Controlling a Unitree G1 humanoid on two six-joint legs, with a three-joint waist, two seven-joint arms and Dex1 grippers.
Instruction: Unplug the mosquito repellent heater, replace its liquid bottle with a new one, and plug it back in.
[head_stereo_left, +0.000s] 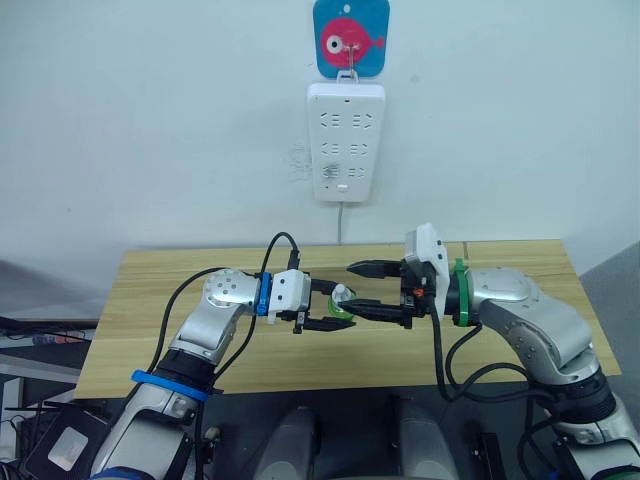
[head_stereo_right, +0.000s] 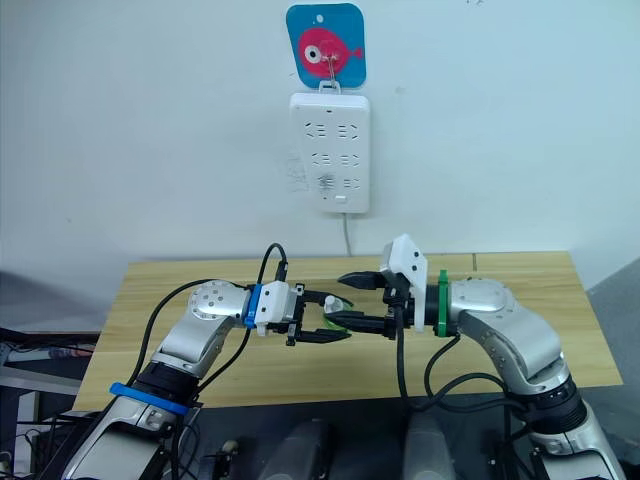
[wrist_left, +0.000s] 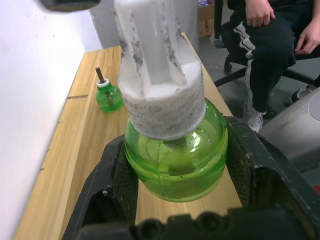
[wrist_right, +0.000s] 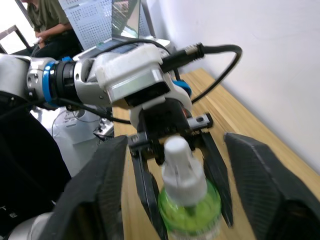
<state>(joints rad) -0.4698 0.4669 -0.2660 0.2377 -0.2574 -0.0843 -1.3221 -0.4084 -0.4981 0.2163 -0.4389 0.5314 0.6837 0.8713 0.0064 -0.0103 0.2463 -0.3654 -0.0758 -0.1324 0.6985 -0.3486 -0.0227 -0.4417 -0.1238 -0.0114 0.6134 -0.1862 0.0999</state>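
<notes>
My left gripper (head_stereo_left: 338, 308) is shut on a green liquid bottle (head_stereo_left: 344, 304) with a ribbed white cap (wrist_left: 160, 65), holding it above the middle of the wooden table (head_stereo_left: 150, 300). In the left wrist view its black pads (wrist_left: 117, 185) press on both sides of the bottle's round body (wrist_left: 175, 155). My right gripper (head_stereo_left: 351, 286) faces it from the right and is open. Its fingers (wrist_right: 260, 180) stand wide on either side of the capped bottle (wrist_right: 186, 195), apart from it. A second green bottle (wrist_left: 108, 94) with a bare wick stands on the table near the wall. The mosquito repellent heater is out of view.
A tall white power strip (head_stereo_left: 345, 140) hangs on the wall above the table, under a blue plaque with a pink fish (head_stereo_left: 350, 38); nothing is plugged into it. A seated person (wrist_left: 272, 45) is close to the table's end.
</notes>
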